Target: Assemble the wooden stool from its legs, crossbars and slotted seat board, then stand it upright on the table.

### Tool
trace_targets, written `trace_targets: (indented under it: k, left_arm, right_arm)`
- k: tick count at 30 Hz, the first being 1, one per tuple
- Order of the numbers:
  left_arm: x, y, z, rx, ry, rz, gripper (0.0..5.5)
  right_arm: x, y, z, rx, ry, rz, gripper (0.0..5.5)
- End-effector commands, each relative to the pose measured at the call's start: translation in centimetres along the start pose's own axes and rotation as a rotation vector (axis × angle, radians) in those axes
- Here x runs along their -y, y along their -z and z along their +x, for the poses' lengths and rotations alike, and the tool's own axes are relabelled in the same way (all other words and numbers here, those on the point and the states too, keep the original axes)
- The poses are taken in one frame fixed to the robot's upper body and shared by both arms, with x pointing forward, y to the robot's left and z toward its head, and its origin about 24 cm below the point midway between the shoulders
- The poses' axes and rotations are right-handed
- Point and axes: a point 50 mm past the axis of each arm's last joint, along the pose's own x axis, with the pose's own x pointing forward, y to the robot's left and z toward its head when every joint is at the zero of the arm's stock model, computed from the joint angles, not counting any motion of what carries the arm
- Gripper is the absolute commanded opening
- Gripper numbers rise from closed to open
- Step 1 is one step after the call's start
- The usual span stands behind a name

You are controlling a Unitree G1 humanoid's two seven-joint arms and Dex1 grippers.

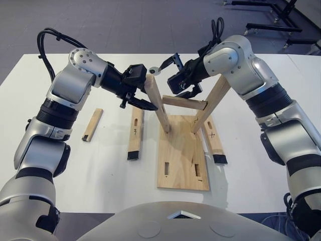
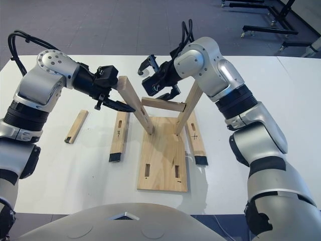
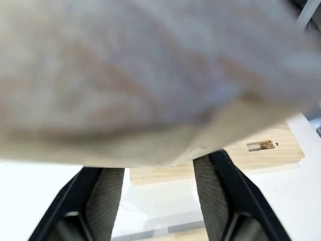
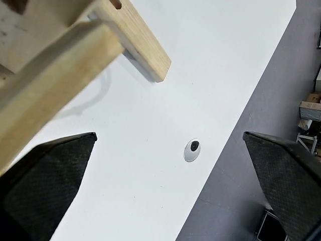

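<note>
The slotted seat board (image 1: 183, 160) lies flat on the table. Two legs stand tilted in its far slots, the left leg (image 1: 159, 108) and the right leg (image 1: 213, 103), with a crossbar (image 1: 183, 103) joined to the right leg only. My left gripper (image 1: 148, 105) is shut on the left leg about halfway up; in the left wrist view its pads (image 3: 103, 196) show under blurred wood. My right gripper (image 1: 171, 83) hangs open just behind the crossbar, between the leg tops, and touches nothing; its fingers (image 4: 50, 175) stand wide apart over the table.
A loose leg (image 1: 135, 134) lies left of the board and a short bar (image 1: 93, 124) farther left. Another leg (image 1: 214, 143) lies along the board's right edge. A round grommet (image 4: 192, 150) sits in the table near its far edge (image 1: 150, 54).
</note>
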Motion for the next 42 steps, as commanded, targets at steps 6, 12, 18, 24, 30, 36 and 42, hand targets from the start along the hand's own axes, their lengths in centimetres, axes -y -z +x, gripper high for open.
trace_targets:
  k: [6, 12, 18, 24, 30, 36, 42]
  left_arm:
    - [1.4, 4.0, 1.2, -0.122, 0.061, -0.134, 2.02]
    - [1.5, 4.0, 1.3, -0.121, 0.064, -0.133, 2.02]
    - [1.5, 3.9, 1.3, -0.121, 0.062, -0.126, 2.02]
    - [1.5, 4.3, 1.0, -0.1, 0.031, -0.163, 2.02]
    - [1.8, 5.2, 0.5, -0.08, -0.005, -0.202, 2.02]
    - [1.8, 5.6, 0.5, -0.086, -0.02, -0.211, 2.02]
    - [1.9, 5.9, 0.6, -0.084, -0.032, -0.224, 2.02]
  right_arm:
    - [-3.3, 0.5, -0.5, 0.053, -0.035, 0.128, 5.4]
    - [-3.9, -0.3, -0.5, 0.09, 0.003, 0.155, 5.4]
    - [-4.4, -0.6, -0.6, 0.094, 0.013, 0.17, 5.4]
    - [-5.1, -0.5, -1.2, 0.087, 0.023, 0.198, 5.4]
    - [-5.6, -0.6, -1.4, 0.091, 0.046, 0.218, 5.4]
    - [-5.9, -0.8, -1.5, 0.102, 0.064, 0.227, 5.4]
    - [-5.9, -1.1, -1.4, 0.116, 0.057, 0.214, 5.4]
